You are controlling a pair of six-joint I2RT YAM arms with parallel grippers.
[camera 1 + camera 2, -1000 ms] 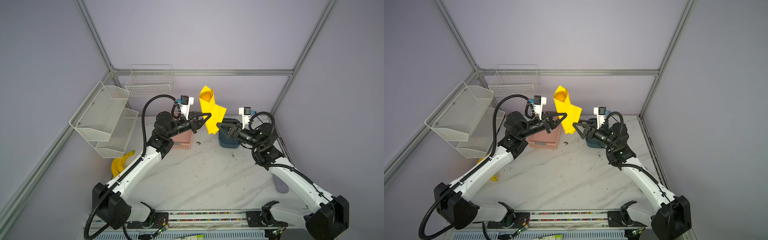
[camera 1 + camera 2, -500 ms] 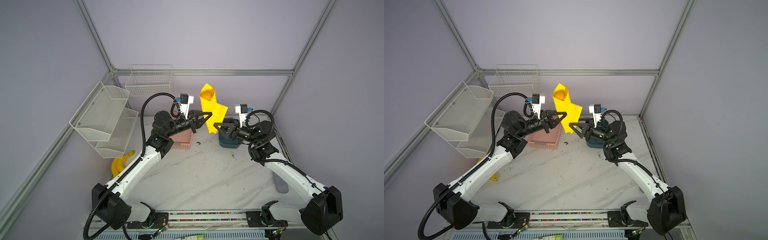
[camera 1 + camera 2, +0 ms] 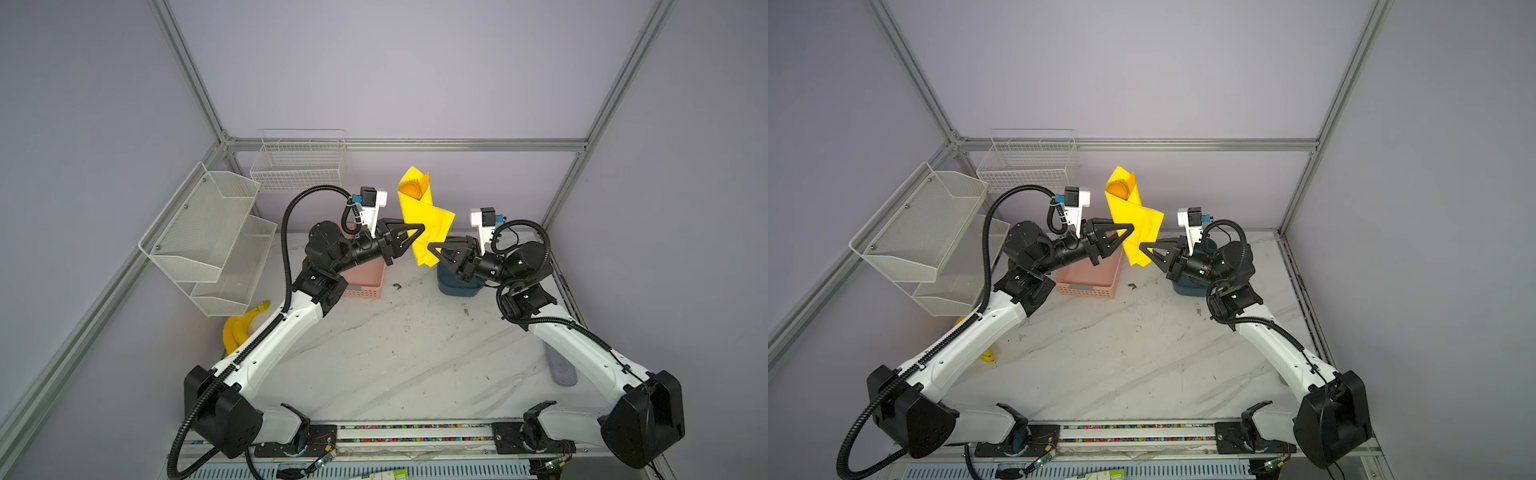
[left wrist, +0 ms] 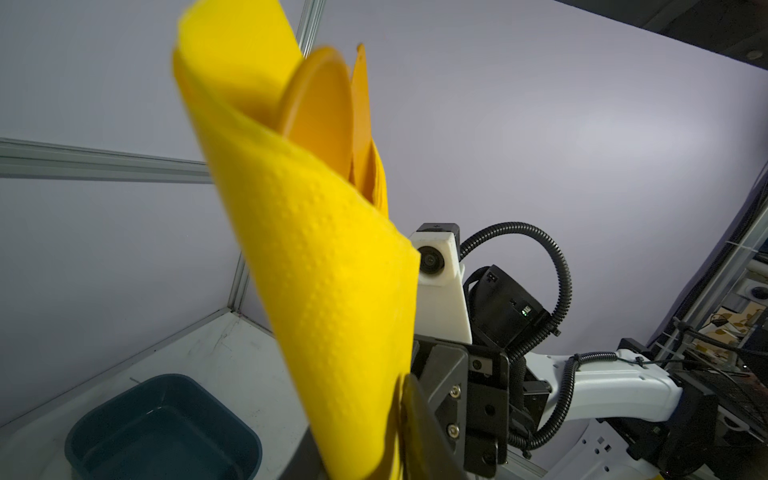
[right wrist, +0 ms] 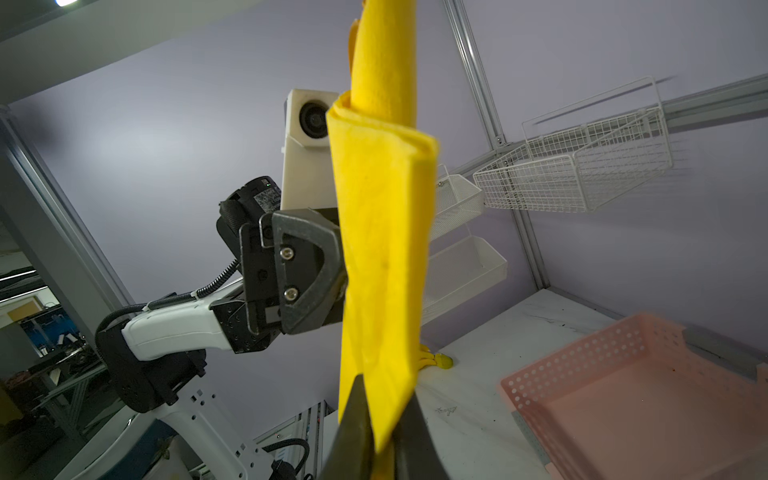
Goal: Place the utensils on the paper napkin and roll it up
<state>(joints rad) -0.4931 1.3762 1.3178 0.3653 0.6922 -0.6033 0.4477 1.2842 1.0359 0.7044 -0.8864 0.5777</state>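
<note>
Rolled-up paper napkin (image 3: 424, 216) is in the air, standing upright between the two arms. The right gripper (image 5: 384, 390) has its fingers pinched tight on the roll's bottom end. Just above that, the left gripper (image 3: 419, 228) is pressed against the roll. One of its tips is hidden by the paper, so I can't tell if it's clamping or loose. Of the utensils (image 4: 320, 104), only the spoon bowl and a flat orange edge poke out the top, well above both grippers. The rest is wrapped up.
</note>
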